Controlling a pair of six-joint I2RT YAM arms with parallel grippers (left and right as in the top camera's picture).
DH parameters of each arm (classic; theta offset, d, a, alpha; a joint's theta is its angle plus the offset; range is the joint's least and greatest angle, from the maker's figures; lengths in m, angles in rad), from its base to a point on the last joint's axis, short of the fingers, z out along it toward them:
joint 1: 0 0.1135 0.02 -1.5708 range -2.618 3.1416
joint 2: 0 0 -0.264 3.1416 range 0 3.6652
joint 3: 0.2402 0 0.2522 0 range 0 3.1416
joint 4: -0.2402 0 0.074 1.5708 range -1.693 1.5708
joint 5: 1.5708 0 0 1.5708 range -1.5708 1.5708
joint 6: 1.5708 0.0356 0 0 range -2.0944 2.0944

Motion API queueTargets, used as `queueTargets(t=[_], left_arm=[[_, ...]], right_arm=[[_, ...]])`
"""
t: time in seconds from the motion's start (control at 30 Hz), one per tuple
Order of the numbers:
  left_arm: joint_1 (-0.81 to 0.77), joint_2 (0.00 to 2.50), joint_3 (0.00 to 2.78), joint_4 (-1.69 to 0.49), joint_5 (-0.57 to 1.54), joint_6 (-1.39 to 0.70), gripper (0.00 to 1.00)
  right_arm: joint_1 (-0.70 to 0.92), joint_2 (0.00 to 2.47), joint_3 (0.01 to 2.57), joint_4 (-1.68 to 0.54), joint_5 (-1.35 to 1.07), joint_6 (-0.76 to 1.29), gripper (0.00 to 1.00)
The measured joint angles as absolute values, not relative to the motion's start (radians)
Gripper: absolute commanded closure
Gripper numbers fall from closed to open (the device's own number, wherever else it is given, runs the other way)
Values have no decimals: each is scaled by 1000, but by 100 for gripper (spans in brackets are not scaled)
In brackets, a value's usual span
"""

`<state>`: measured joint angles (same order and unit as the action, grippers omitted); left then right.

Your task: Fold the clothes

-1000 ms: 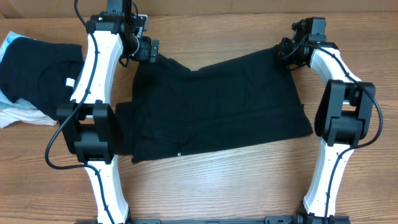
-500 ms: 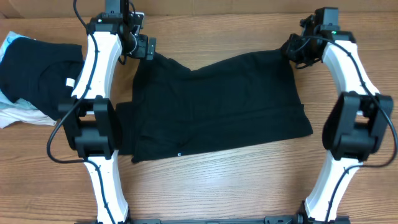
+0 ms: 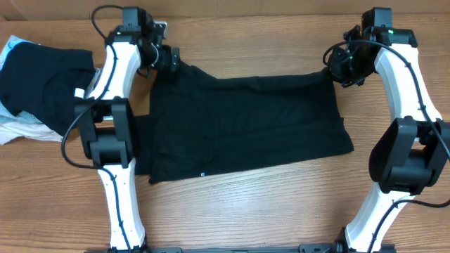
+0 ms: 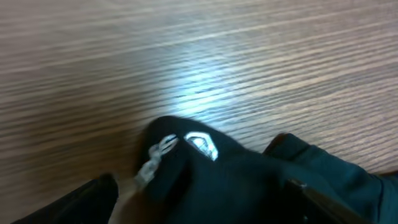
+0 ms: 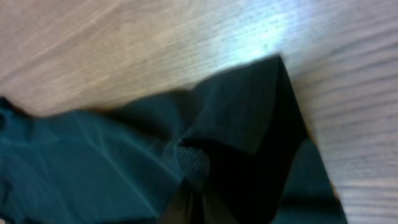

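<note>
Nearest the arm bases the wooden worktop [image 3: 267, 211] lies bare, and just beyond it runs the near edge of the black T-shirt [image 3: 246, 126], with a small white speck [image 3: 203, 174] on it that may be the label. The shirt lies spread across the middle of the worktop, mostly flat, with a lumpy overlap along its left side.

At the far right corner the right end effector [image 3: 333, 68] is clenched on the fabric, and the far edge looks drawn fairly straight from there. At the far left corner the left end effector [image 3: 169, 60] is released: its fingers stand wide apart with the bunched corner lying between them, unpinched.

This looks like the spreading step, before any real fold. Next, the left side probably needs to close on that corner so both arms can carry the far edge towards the near one together.

At the left edge, well apart, a second black shirt [image 3: 39, 77] sits on some white material [image 3: 17, 130]. Nothing lies in the fold's path.
</note>
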<state>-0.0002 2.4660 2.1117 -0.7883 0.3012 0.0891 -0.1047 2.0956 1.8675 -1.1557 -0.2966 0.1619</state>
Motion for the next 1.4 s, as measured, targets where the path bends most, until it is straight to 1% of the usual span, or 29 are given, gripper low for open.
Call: queueTargets(t=[0.03,0.1,0.17,0.2,0.23,0.5,0.67,0.83,1.0,1.1,1.27,1.4], left_arm=[[0,2476,2111,-779,320,89,33],[0,2481,2107,-766,341,94,59],[0,2481,2106,-758,355,87,81],[0,2481,2106,-758,361,87,88],[0,2481,2106,-760,366,87,91],[1,2469,2106,-837,379,86,95],[2,2387,2105,-1008,363,86,96],[2,2293,2107,-1219,329,89,96],[2,2281,2107,-1423,319,89,96],[2,2281,2106,-1532,320,89,96],[-2,2281,2106,-1668,337,96,96],[-19,2281,2099,-1684,336,105,96]], right_arm=[[-105,2096,1868,-1165,-295,155,96],[-105,2096,1868,-1182,-291,149,96],[-105,2096,1868,-1193,-282,142,96],[-105,2096,1868,-1195,-279,140,96],[-105,2096,1868,-1198,-271,138,96],[-105,2096,1868,-1237,-213,130,96],[-105,2096,1868,-1306,-194,130,96],[-114,2096,1868,-1318,-149,157,96],[-174,2096,1868,-1301,-139,183,96],[-210,2096,1868,-1346,-168,172,96],[-215,2096,1868,-1413,-190,160,96],[-199,2096,1868,-1448,-196,156,95]])
